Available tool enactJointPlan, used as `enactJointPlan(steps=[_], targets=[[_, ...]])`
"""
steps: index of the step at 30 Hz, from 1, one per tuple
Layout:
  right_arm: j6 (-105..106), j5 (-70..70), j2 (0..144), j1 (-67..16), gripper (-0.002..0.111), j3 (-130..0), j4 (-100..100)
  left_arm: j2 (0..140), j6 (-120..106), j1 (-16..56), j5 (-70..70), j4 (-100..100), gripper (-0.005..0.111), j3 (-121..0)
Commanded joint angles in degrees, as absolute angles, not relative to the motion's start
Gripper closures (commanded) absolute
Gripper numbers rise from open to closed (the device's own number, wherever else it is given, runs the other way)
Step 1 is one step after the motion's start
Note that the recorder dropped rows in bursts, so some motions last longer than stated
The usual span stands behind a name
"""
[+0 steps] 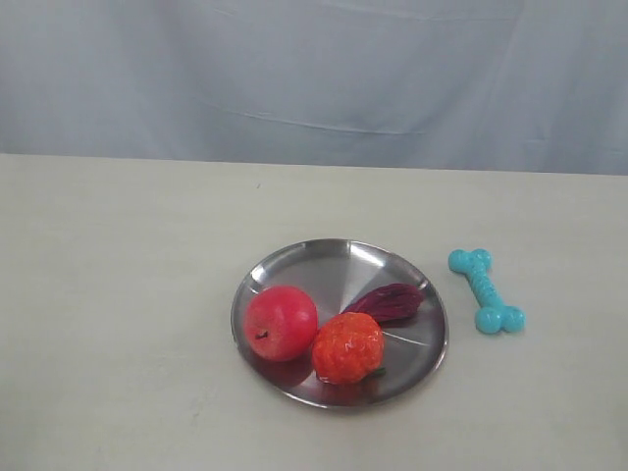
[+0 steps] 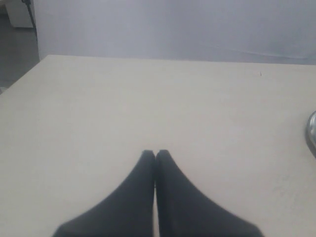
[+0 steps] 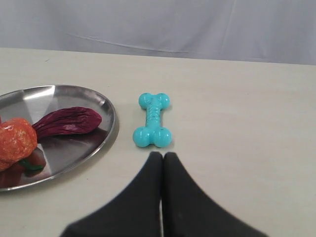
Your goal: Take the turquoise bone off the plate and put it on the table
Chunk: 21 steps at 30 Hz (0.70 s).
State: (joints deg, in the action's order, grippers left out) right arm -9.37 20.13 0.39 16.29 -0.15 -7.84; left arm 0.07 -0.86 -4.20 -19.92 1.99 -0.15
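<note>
The turquoise bone (image 1: 486,289) lies flat on the beige table (image 1: 118,294), just right of the steel plate (image 1: 324,260) and clear of its rim. In the right wrist view the bone (image 3: 152,126) rests a short way beyond my right gripper (image 3: 163,155), whose black jaws are pressed together with nothing between them. My left gripper (image 2: 155,153) is also shut and empty, hovering over bare tabletop, with only a sliver of the plate's rim (image 2: 311,133) at the picture's edge. Neither gripper shows in the exterior view.
On the plate sit a red apple (image 1: 281,322), an orange knobbly fruit (image 1: 347,347) and a dark purple leaf-shaped piece (image 1: 388,301). A grey cloth backdrop (image 1: 314,78) hangs behind the table's far edge.
</note>
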Motion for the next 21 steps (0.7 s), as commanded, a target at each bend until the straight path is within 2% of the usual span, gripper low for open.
enactJointPlan(steps=[1, 21], targets=[[-9.09, 20.05, 0.00, 16.22, 0.109, 0.00, -8.00, 0.00, -0.62, -4.46, -19.62, 1.91, 0.107, 0.00], [-9.64, 20.05, 0.00, 16.22, 0.109, 0.00, -8.00, 0.00, -0.62, -4.46, -19.62, 1.91, 0.107, 0.00]])
